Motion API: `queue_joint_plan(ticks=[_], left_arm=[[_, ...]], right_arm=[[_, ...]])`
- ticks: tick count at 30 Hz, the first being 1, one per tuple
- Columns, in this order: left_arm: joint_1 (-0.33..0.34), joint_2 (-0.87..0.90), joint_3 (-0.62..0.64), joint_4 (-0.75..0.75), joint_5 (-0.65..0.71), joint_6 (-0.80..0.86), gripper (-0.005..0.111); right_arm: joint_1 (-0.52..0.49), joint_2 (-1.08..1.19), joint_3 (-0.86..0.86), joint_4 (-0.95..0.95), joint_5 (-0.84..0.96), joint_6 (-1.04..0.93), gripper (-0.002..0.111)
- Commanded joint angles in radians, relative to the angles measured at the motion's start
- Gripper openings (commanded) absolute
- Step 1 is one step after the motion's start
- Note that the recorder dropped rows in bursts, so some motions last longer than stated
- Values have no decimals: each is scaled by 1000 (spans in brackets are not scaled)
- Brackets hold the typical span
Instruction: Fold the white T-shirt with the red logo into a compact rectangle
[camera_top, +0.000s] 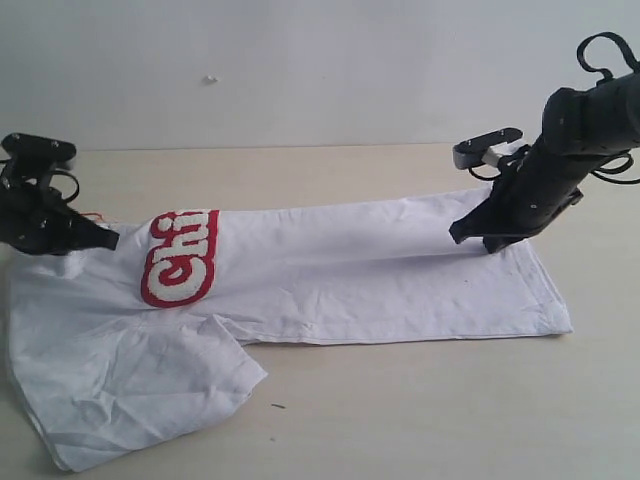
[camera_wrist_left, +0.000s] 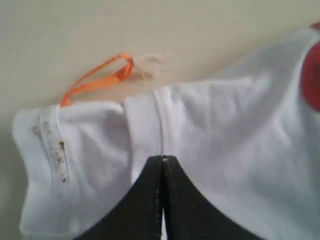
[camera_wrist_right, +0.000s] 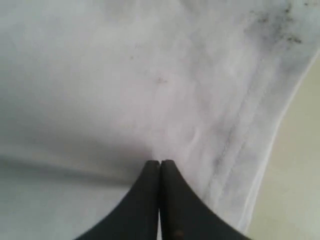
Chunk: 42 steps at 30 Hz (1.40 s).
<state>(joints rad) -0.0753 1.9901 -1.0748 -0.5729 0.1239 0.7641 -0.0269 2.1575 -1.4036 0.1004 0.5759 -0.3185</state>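
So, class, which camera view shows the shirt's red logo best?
The exterior view: the red logo lies plainly visible on the shirt, some letters readable. The left wrist view catches only a red sliver; the right wrist view shows none.

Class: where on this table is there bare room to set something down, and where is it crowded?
Free: the table strip between the white T-shirt and the back wall; the near patch beside the sleeve, in front of the shirt's body. Crowded: both shirt ends, at the left arm and right arm.
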Motion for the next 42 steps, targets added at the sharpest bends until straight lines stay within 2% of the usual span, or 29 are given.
queue_joint_plan(ticks=[1, 4, 6, 11, 14, 19, 21, 27, 30, 35, 42], left_arm=[[-88, -54, -25, 0, 16, 72, 0], [-164, -21, -70, 0, 102, 137, 0], [-198, 13, -95, 0, 157, 155, 0], [-220, 79, -107, 0, 177, 142, 0], [-194, 93, -107, 26, 197, 112, 0], [-126, 102, -101, 65, 214, 46, 0], [-96, 104, -101, 73, 243, 36, 0], [-54, 75, -101, 71, 320, 43, 0], [-63, -25, -101, 32, 327, 45, 0], [-65, -187, -97, 24, 509, 95, 0], [-65, -355, 43, 33, 567, 98, 0]], right_arm=[[28, -66, 1, 247, -34, -172, 0], [75, -63, 1, 414, -34, -301, 0], [111, -49, 1, 425, -34, -308, 0], [149, 11, 1, 416, -55, -301, 0], [143, 47, 1, 358, -53, -234, 0], [141, 80, 1, -37, -23, 54, 0], [141, 82, 1, -115, -8, 143, 0], [141, 60, 1, -76, -4, 131, 0], [141, -19, 1, 52, 7, 54, 0], [143, -194, 1, 155, 71, -12, 0], [143, -412, 1, 139, 183, 0, 0]])
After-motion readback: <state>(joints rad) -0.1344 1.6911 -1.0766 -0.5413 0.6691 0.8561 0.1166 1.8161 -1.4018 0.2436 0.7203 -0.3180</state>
